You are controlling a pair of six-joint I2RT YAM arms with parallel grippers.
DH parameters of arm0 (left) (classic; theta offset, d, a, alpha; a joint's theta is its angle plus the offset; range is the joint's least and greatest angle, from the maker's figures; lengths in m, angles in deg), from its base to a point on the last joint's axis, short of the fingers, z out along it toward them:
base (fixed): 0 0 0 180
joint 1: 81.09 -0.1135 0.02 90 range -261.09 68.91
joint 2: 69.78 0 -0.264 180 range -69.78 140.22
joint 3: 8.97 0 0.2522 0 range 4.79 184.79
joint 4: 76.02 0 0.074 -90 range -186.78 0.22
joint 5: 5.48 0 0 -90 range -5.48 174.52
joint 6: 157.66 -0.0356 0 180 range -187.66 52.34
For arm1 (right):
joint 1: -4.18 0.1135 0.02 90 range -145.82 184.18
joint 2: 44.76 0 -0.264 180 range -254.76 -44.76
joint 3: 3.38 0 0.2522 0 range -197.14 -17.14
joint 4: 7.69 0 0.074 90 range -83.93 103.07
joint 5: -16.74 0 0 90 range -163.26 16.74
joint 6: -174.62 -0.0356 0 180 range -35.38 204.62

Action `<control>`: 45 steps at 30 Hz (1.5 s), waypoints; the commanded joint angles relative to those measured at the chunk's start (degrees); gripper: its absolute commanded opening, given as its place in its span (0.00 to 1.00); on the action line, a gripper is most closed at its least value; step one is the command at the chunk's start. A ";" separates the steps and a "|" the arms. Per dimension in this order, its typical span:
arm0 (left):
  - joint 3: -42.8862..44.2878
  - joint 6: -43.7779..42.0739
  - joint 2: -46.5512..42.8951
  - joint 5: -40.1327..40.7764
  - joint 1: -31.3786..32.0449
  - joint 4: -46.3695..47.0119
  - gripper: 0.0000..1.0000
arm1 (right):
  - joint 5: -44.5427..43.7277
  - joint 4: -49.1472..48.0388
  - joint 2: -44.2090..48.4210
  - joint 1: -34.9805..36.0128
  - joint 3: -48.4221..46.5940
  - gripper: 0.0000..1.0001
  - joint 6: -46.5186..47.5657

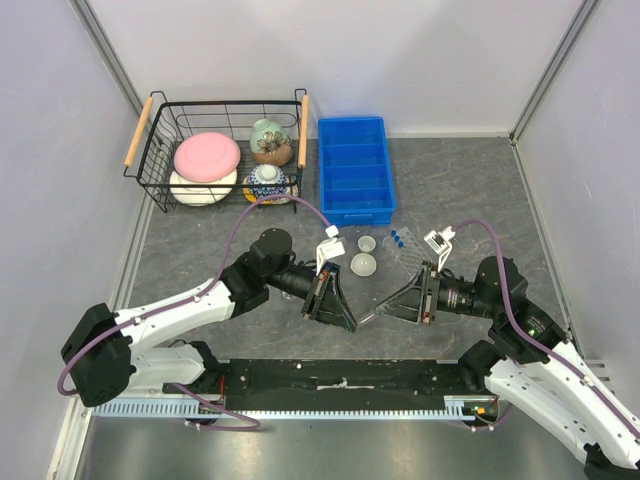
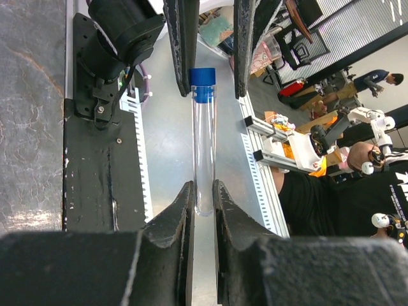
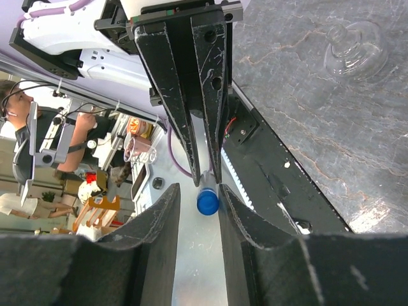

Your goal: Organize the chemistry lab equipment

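Top external view: the two arms meet at lower centre of the frame, above the dark grey stone-patterned tabletop [image 1: 470,190], with a clear tube with a blue cap [image 1: 368,318] spanning the gap between them.

The left gripper [image 1: 350,322] is clenched on the tube's uncapped end. In the left wrist view its two black fingers [image 2: 182,210] pinch the rounded base at lower centre, and the tube runs straight up the frame to the cap.

The right gripper [image 1: 385,308] is spread and straddles the cap. In the right wrist view the cap sits between its fingers [image 3: 169,217], with a visible gap on the left side.

At mid-frame in the top external view, just above the grippers, lie a clear domed glass lid [image 1: 363,265], a small white bowl-shaped dish [image 1: 367,243] and further blue-capped tubes [image 1: 398,241].

A blue plastic compartment tray [image 1: 322,170] stands at upper centre. A black wire basket with wooden handles [image 1: 228,103], holding ceramic crockery, stands at upper left.
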 commanded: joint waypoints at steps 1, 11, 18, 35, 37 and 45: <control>1.82 1.24 0.41 -0.59 -0.38 2.59 0.02 | -0.58 -3.44 -0.07 1.28 0.86 0.36 -1.19; 2.00 1.41 0.32 -0.68 -0.82 2.67 0.02 | -8.12 -4.68 -2.18 9.97 1.22 0.25 -1.11; 1.30 1.67 0.24 -0.77 -0.82 2.59 0.02 | -11.91 -1.25 -3.32 11.22 -2.03 0.00 1.80; 9.91 -10.44 -3.02 17.67 -0.82 -27.45 0.99 | -33.68 8.86 -9.91 11.22 -7.22 0.00 8.30; 11.58 -11.50 -3.10 22.66 -0.82 -30.53 1.00 | -36.95 9.47 -11.23 11.22 -7.75 0.00 8.56; 14.57 -13.88 -3.89 37.99 -0.82 -42.68 1.00 | -57.15 13.60 -16.59 10.78 -9.94 0.00 11.46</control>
